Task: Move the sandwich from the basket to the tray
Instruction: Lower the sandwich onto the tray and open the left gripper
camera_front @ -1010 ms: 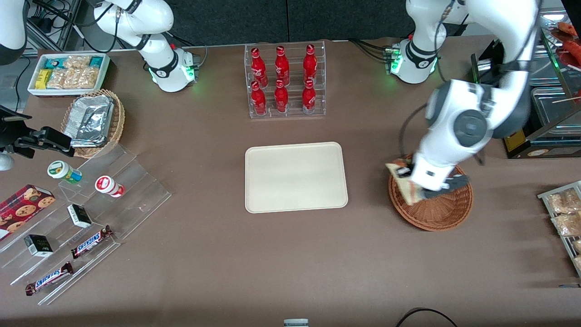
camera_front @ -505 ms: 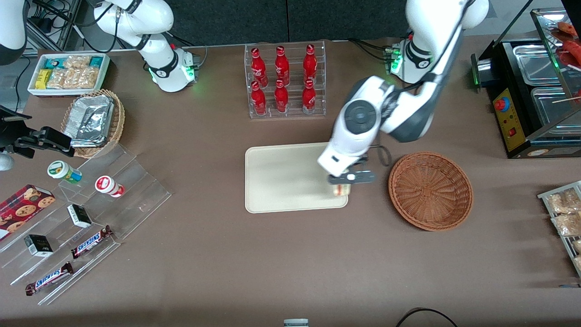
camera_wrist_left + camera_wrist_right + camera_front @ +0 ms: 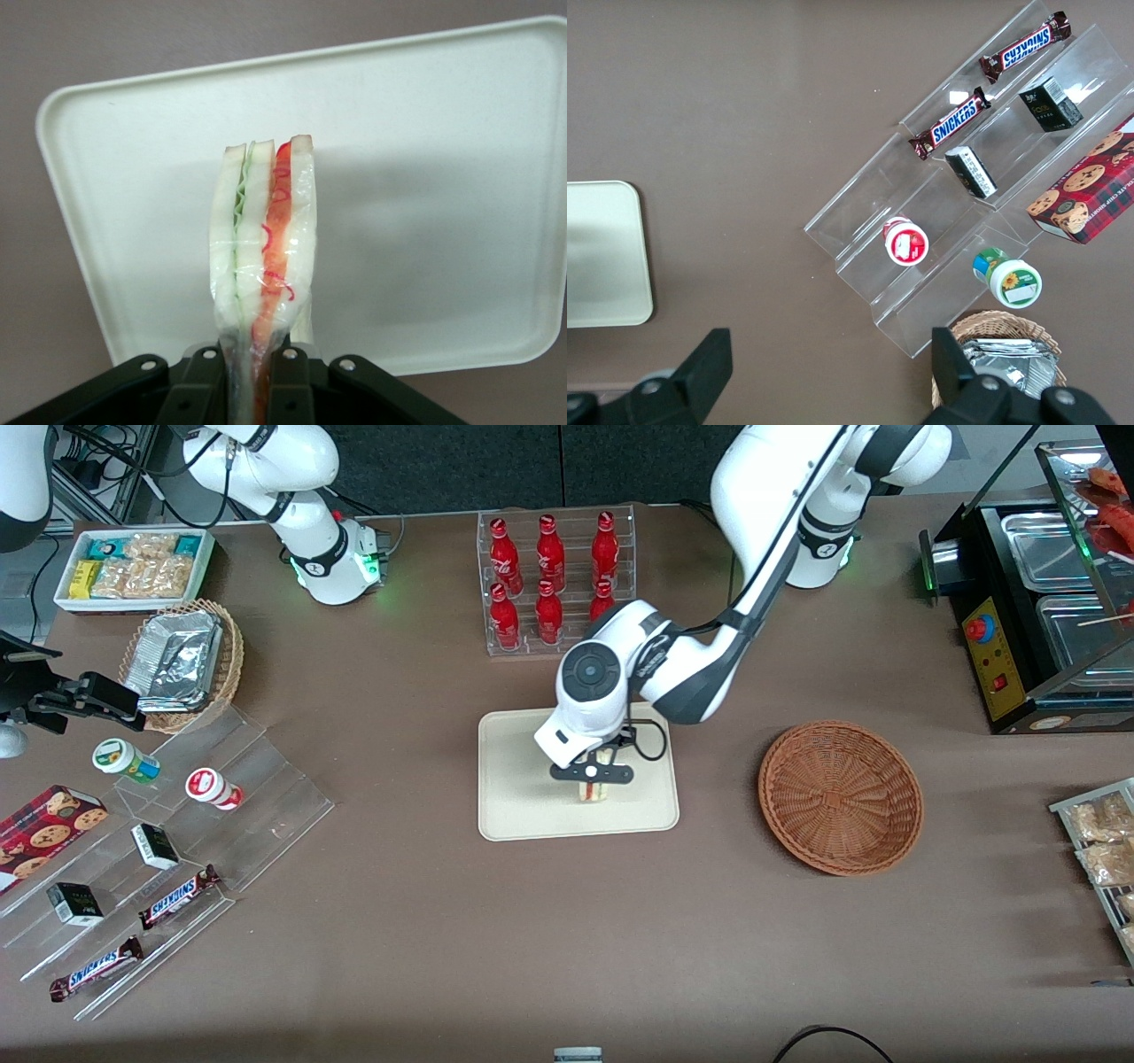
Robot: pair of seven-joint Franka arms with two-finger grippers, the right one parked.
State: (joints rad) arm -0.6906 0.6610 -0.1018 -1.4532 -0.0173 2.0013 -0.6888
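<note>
The sandwich (image 3: 264,257), a plastic-wrapped wedge of white bread with a red and green filling, hangs edge-on in my left gripper (image 3: 252,376), whose fingers are shut on its lower corner. In the front view the gripper (image 3: 592,775) holds the sandwich (image 3: 594,786) just above the middle of the cream tray (image 3: 523,797). The tray (image 3: 425,204) fills the wrist view beneath the sandwich; I cannot tell whether the sandwich touches it. The reddish-brown wicker basket (image 3: 840,797) stands beside the tray toward the working arm's end, with nothing in it.
A clear rack of red bottles (image 3: 554,584) stands farther from the camera than the tray. Toward the parked arm's end are a foil-lined tan basket (image 3: 182,662), a white bin of snacks (image 3: 133,567) and clear stepped shelves with cups and candy bars (image 3: 177,833).
The left arm carried the sandwich out of the basket and over the tray, to above its middle. The basket now holds nothing.
</note>
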